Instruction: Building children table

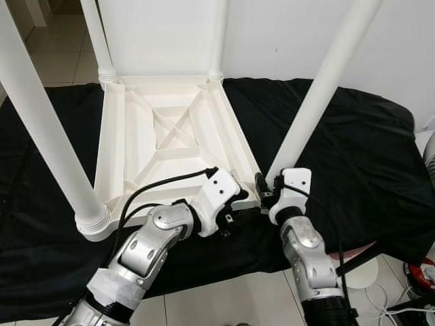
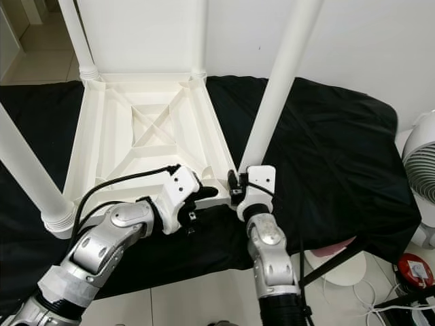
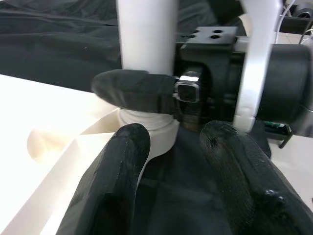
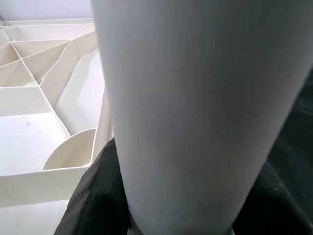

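Your right hand (image 1: 267, 191) pinches the near-right leg (image 1: 319, 95) just above its socket; in the right wrist view one black finger (image 4: 95, 196) lies against the white tube, which stands very close to the lens. The leg rises from that hand at a slant, up and away toward the white wall (image 1: 380, 68).

Your left hand (image 3: 171, 161) sits just to the left of the right one, fingers spread with an open gap between them, aimed at the same corner. In the left wrist view, one finger (image 3: 115, 191) overlaps the corner's white edge; whether it touches it, you cannot tell. The leg's collar (image 3: 149, 128) is straight ahead of those fingers, with the right hand's finger (image 3: 132, 90) wrapped across the tube above it.

The children table (image 1: 163, 139) lies upside down, ribbed underside up, on a black cloth (image 1: 353, 156). Its near edge runs from both hands out to the left, ending at the near-left leg (image 1: 47, 136) in its ribbed collar. Two far legs stand beyond the hands at the far corners.

Room: the black cloth lies open to the right of the right hand. The cloth's near edge falls just behind the two wrists, with tiled floor (image 1: 224, 299) below. A fan (image 2: 421, 170) and cables stand well off to the right.
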